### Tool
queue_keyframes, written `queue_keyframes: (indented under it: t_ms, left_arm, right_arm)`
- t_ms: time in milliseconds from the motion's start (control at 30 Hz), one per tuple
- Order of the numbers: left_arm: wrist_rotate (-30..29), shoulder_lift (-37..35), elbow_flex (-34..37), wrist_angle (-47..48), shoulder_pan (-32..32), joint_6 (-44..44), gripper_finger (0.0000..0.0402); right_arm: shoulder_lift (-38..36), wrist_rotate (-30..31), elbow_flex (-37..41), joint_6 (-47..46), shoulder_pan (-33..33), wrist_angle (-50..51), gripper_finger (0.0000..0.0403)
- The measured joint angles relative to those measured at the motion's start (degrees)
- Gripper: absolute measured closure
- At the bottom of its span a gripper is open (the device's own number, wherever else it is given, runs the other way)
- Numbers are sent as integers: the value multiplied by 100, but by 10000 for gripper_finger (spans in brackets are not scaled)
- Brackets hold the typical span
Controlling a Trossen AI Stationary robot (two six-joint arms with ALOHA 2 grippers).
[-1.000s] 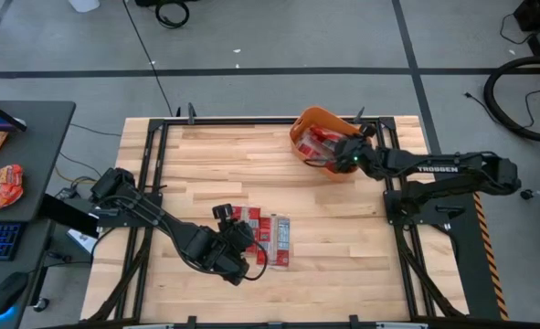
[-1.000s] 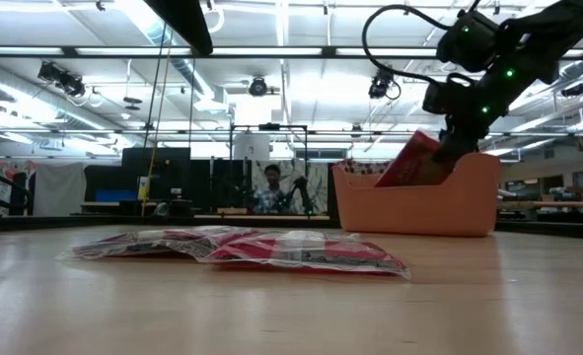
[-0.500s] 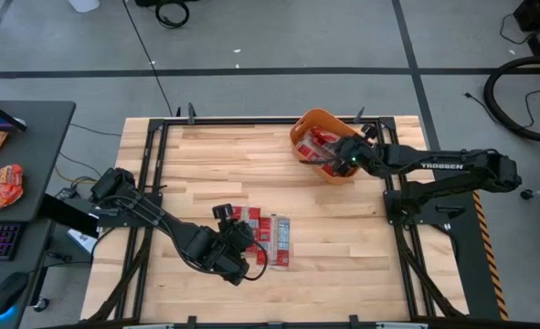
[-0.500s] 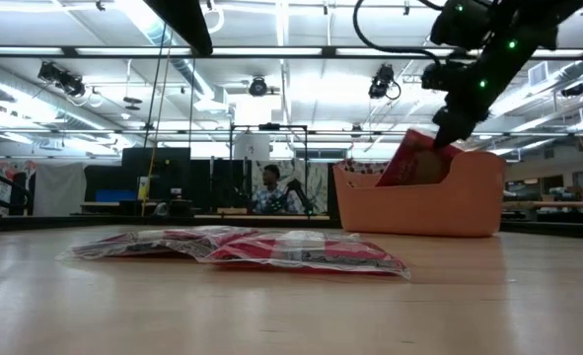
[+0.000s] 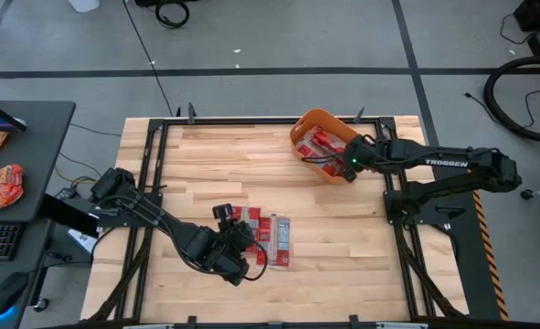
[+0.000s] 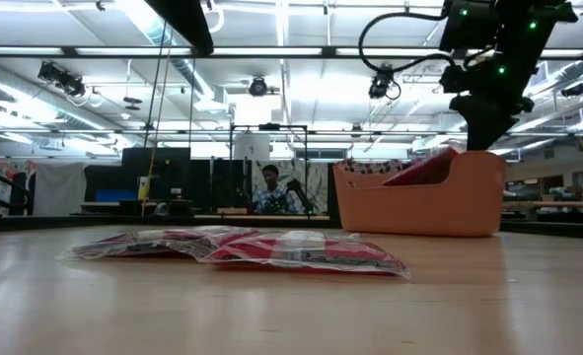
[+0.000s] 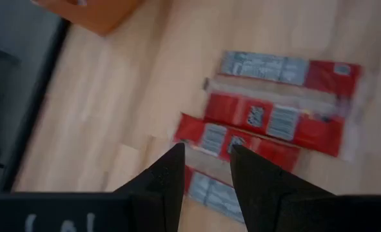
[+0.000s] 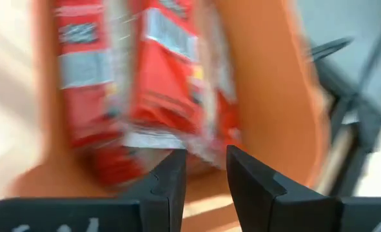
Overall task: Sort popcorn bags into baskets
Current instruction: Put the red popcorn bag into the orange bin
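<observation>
Two red popcorn bags (image 5: 270, 239) lie flat side by side in the middle of the table near its near edge, also in the low view (image 6: 242, 247) and the left wrist view (image 7: 274, 103). My left gripper (image 5: 249, 256) (image 7: 206, 164) hovers open at their left end, above them. The orange basket (image 5: 308, 122) (image 6: 419, 202) stands at the far right and holds several bags (image 5: 326, 144) (image 8: 164, 71). One bag (image 6: 424, 170) leans on the basket's rim. My right gripper (image 5: 339, 164) (image 6: 483, 133) (image 8: 205, 169) is open above the basket's near-right wall, clear of the bags.
Black frame rails (image 5: 151, 183) run along the table's left and right sides. A grey side table (image 5: 23, 164) to the left carries an orange-red snack pouch (image 5: 3, 185). A person (image 6: 269, 187) sits far behind the table. Bare wood lies between the basket and the flat bags.
My right gripper has shifted over the basket toward the table's near edge, coming away from the bag it held upright there. That bag has tipped over and now lies low, leaning on the rim.
</observation>
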State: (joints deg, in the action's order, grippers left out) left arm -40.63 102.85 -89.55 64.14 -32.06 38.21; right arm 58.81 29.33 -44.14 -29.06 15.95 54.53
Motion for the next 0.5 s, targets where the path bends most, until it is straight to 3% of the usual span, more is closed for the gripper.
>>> queue_keyframes:
  t_ms: [67,167,367,500]
  left_arm:
    - [-304,6,1,-1,29,-1,271]
    - [-509,41,3,7,124,-164,271]
    - [203,120,8,-41,309,-1103,271]
    - [865,174,44,-434,359,-1863,271]
  right_arm:
    - [0,-296,-77,-29,-97,54,288]
    - [0,-154,-259,9,-308,69,288]
    - [-2,627,-801,-84,-636,261,288]
    - [9,664,-879,83,-857,-50,288]
